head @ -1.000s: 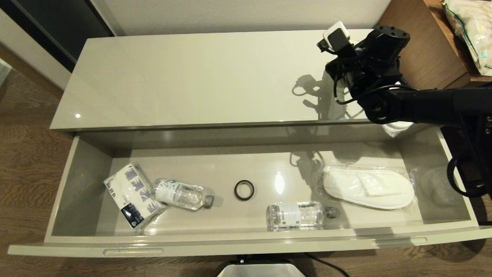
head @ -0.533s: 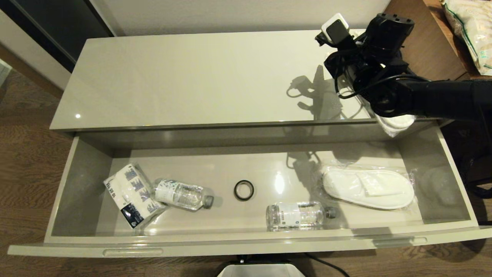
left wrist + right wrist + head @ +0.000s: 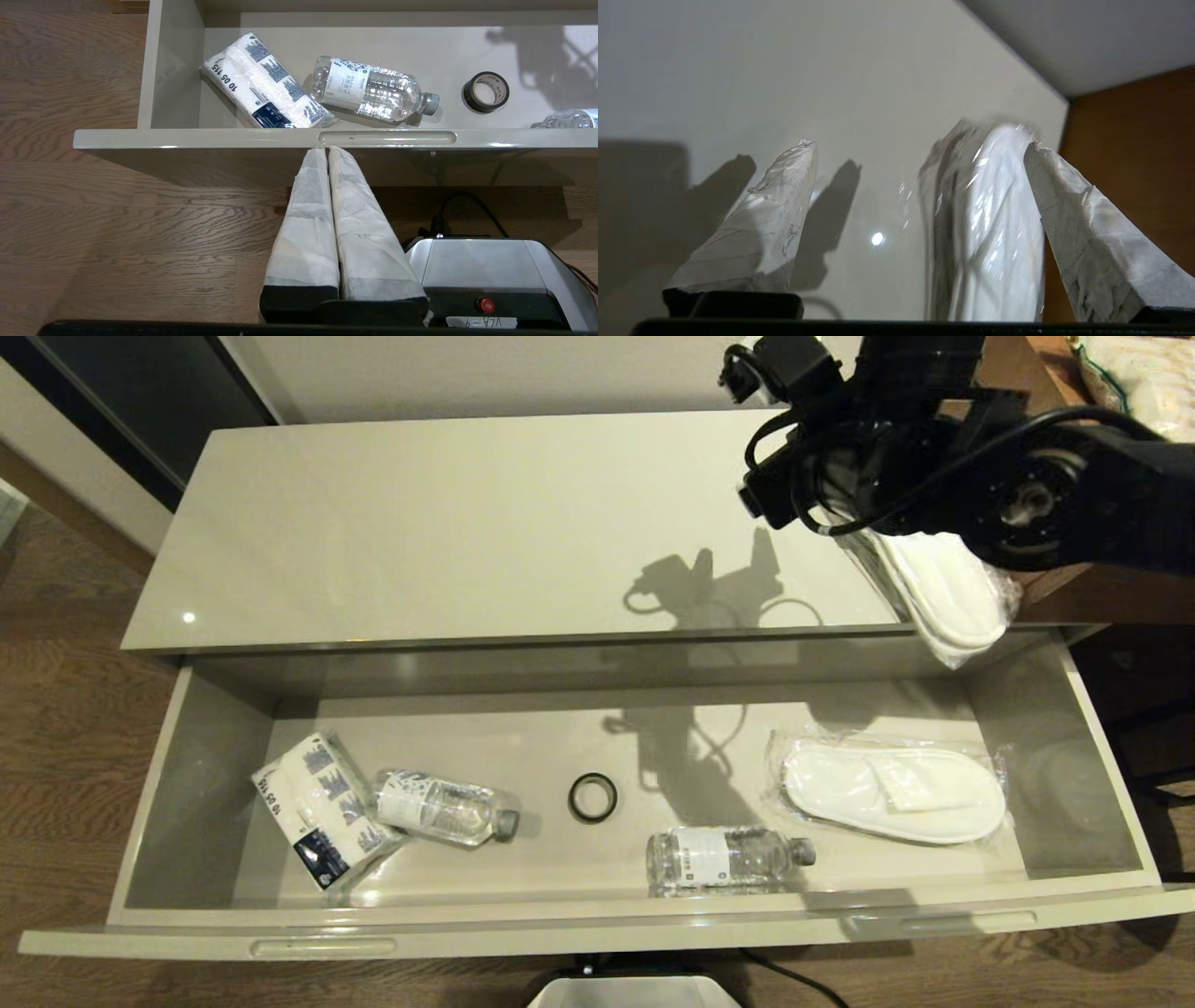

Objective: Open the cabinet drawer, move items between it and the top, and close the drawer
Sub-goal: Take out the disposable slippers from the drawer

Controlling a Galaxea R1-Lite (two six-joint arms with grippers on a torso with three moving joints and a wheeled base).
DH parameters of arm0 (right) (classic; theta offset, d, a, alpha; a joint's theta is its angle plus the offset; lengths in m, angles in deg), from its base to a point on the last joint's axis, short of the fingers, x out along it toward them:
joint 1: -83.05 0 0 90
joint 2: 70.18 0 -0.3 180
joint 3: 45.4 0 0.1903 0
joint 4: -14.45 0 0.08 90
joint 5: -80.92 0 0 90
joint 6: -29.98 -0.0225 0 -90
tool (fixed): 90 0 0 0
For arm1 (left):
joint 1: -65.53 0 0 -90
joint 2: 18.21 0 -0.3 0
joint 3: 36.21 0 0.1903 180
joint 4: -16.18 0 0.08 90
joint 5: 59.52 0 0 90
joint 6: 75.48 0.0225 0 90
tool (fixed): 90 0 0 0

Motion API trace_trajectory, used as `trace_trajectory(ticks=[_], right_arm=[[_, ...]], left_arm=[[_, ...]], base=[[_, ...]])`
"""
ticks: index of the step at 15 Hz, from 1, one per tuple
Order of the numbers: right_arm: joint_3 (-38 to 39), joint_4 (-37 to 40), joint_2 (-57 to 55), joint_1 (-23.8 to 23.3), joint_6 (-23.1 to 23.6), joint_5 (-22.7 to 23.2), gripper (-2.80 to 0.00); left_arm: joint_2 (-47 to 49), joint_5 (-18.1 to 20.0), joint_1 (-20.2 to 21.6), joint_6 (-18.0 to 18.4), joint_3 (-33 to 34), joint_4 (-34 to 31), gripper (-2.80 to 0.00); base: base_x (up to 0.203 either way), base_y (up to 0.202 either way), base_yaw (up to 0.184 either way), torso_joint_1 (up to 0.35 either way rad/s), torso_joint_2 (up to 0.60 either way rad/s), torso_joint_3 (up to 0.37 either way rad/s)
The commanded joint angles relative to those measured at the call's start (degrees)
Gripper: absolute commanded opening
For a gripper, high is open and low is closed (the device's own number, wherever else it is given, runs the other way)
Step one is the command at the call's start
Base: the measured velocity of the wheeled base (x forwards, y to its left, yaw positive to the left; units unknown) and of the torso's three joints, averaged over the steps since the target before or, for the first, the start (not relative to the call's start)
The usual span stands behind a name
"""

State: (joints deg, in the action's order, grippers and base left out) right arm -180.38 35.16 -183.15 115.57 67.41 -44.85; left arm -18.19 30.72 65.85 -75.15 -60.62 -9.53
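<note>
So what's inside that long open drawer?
The drawer holds a tissue pack, two water bottles, a tape roll and one bagged slipper. Nothing looks covered.

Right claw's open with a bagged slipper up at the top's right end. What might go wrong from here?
1. The bagged slipper pokes past the front edge of the top, above the open cabinet drawer; it may slide back in.
2. The bag lies against one finger of the open right claw; withdrawing might drag it off.
3. If it overhangs, closing the drawer may pinch it.
The left claw is parked shut before the drawer front.
</note>
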Motion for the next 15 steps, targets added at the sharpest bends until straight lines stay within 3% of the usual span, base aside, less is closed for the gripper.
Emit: trace_trajectory(ticks=[1, 4, 6, 7, 11, 15], right_arm=[[0.01, 21.72, 4.72, 2.62, -10.81, -1.94, 0.00], [0.04, 40.63, 7.25, 5.32, -23.28, -2.23, 0.00], [0.07, 49.53, 8.80, 6.93, -29.09, -0.11, 0.00], [0.07, 50.96, 9.19, 7.11, -29.85, 0.38, -2.80], [3.16, 50.86, 11.26, 9.16, -30.91, -1.91, -2.80], [17.26, 51.03, 19.79, 12.97, -30.63, -1.50, -2.80]], left_arm=[[-0.02, 0.02, 0.02, 0.02, -0.01, -0.03, -2.80], [-0.02, 0.02, 0.02, 0.02, -0.01, -0.03, -2.80], [-0.02, 0.02, 0.02, 0.02, -0.01, -0.03, -2.80], [-0.02, 0.02, 0.02, 0.02, -0.01, -0.03, -2.80], [-0.02, 0.02, 0.02, 0.02, -0.01, -0.03, -2.80], [-0.02, 0.02, 0.02, 0.02, -0.01, -0.03, -2.80]], base=[[0.000, 0.000, 0.000, 0.000, 0.00, 0.000], [0.000, 0.000, 0.000, 0.000, 0.00, 0.000], [0.000, 0.000, 0.000, 0.000, 0.00, 0.000], [0.000, 0.000, 0.000, 0.000, 0.00, 0.000], [0.000, 0.000, 0.000, 0.000, 0.00, 0.000], [0.000, 0.000, 0.000, 0.000, 0.00, 0.000]])
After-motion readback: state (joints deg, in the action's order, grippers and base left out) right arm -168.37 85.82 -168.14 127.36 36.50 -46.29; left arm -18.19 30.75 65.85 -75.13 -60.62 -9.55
